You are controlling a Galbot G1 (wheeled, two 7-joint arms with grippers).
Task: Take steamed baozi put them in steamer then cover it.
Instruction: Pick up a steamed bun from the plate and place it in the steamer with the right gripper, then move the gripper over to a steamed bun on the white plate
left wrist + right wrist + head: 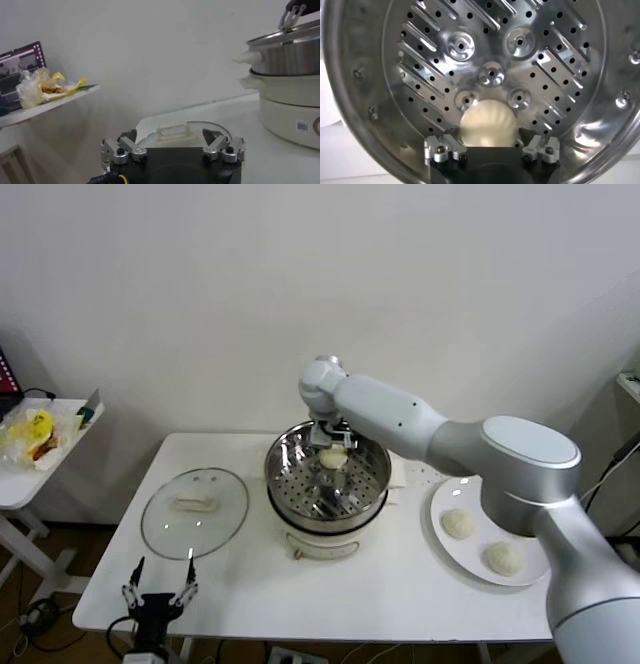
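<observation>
The steamer [300, 496] stands mid-table, its perforated tray [490, 75] shining in the right wrist view. One baozi [333, 457] lies on the far side of that tray. My right gripper [333, 436] hangs just over it, open, fingers spread to either side of the bun [487, 122]. Two more baozi [458, 524] [503, 559] rest on a white plate [440, 546] to the right. The glass cover [195, 509] lies flat on the table left of the steamer. My left gripper [160, 589] waits open at the table's front-left edge, facing the cover [172, 131].
A small side table [40, 474] with a yellow bag [30, 434] stands off to the left. The wall runs close behind the main table. The steamer's white base [295, 115] rises to one side of the left gripper's outlook.
</observation>
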